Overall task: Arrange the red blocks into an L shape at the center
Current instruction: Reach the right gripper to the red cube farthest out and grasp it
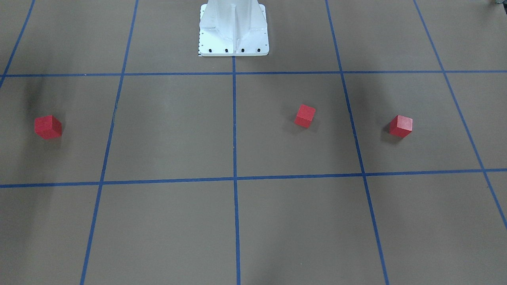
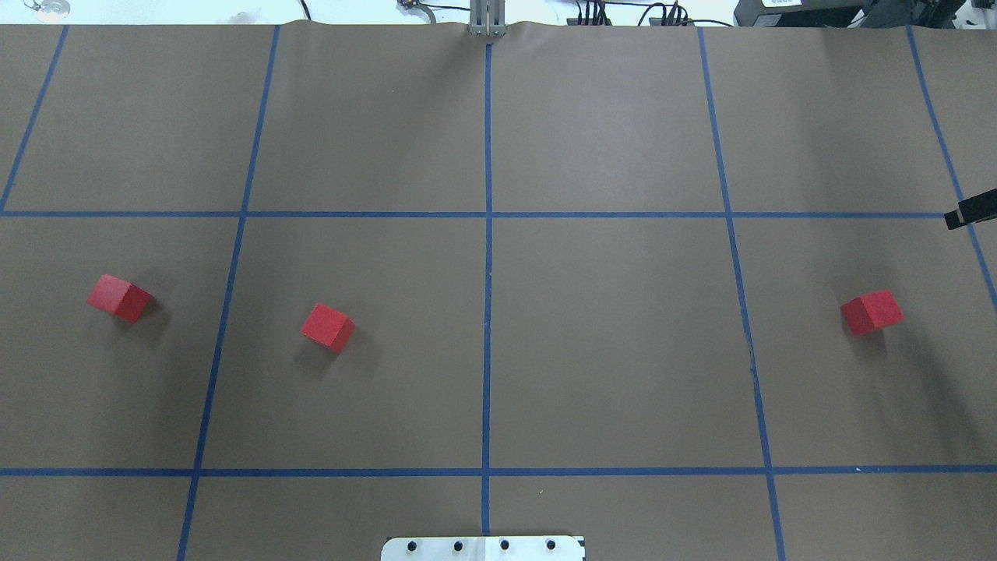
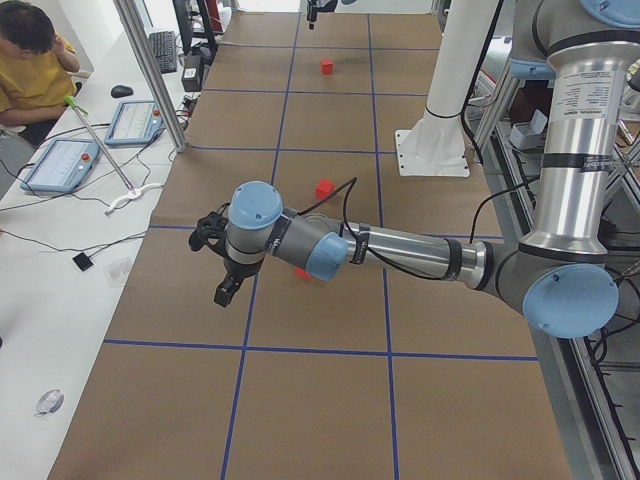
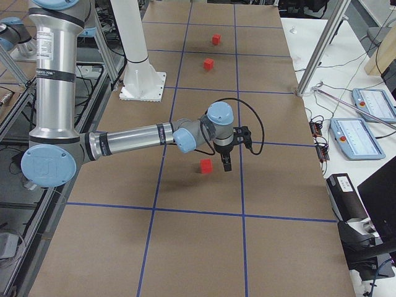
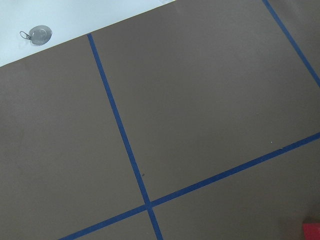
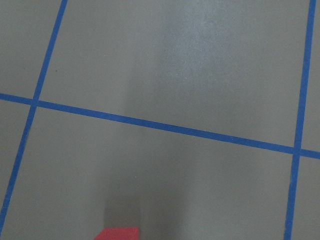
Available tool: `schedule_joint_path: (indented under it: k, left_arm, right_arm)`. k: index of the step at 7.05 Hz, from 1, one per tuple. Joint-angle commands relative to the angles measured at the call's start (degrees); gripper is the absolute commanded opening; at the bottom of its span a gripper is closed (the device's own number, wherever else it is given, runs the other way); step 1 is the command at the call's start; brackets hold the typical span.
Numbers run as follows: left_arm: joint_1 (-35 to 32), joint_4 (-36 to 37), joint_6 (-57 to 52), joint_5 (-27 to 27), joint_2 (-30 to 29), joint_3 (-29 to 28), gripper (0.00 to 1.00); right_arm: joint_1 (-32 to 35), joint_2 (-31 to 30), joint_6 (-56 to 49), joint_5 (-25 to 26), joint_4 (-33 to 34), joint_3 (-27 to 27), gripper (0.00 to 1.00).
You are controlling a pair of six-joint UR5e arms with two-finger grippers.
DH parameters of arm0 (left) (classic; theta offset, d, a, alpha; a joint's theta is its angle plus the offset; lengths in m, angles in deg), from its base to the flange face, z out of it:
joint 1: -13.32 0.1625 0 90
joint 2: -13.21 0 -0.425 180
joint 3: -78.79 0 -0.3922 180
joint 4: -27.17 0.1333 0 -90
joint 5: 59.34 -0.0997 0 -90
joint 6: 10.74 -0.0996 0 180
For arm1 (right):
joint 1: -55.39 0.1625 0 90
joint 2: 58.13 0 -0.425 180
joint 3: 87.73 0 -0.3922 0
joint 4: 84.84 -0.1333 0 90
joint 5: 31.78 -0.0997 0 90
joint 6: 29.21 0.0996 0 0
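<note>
Three red blocks lie apart on the brown surface: one at the far left (image 2: 119, 298), one left of the middle (image 2: 328, 327), one at the far right (image 2: 872, 312). The center (image 2: 487, 343), on the middle blue tape line, holds no block. My left gripper (image 3: 224, 293) hangs high, off to the side of the leftmost block (image 3: 303, 272), which the arm partly hides. My right gripper (image 4: 226, 164) hangs just beside the rightmost block (image 4: 206, 165). I cannot tell whether either gripper is open or shut. Each wrist view catches only a red block corner (image 5: 312, 231) (image 6: 117, 233) and no fingers.
The white robot base (image 1: 233, 27) stands at the table's rear middle. A black tip (image 2: 970, 210) pokes in at the overhead view's right edge. Beside the table are aluminium posts (image 3: 150, 70), tablets (image 3: 60, 165) and a seated person (image 3: 30, 70).
</note>
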Motion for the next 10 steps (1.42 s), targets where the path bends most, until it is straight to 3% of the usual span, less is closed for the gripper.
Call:
schedule_joint_path:
  k: [1,4,6,10]
  left_arm:
    - [0.0,-0.6,0.1,0.1,0.0,0.0,1.0]
    - [0.0,-0.8,0.0,0.1,0.2,0.0,1.0]
    - [0.0,-1.2,0.0,0.1,0.6,0.1,1.0]
    - [0.0,-2.7,0.1,0.1,1.4,-0.1,1.0]
  right_arm:
    - [-8.8,-4.3,13.3,5.6,-13.4,0.0,0.99]
    - [-15.9,-5.7,13.9,10.4,-15.1,2.0,0.99]
    - [-19.6,-5.7,14.0,12.3,-22.2,7.4,0.99]
    - [-22.0,-4.9,16.3,13.8,-22.2,7.6,0.98]
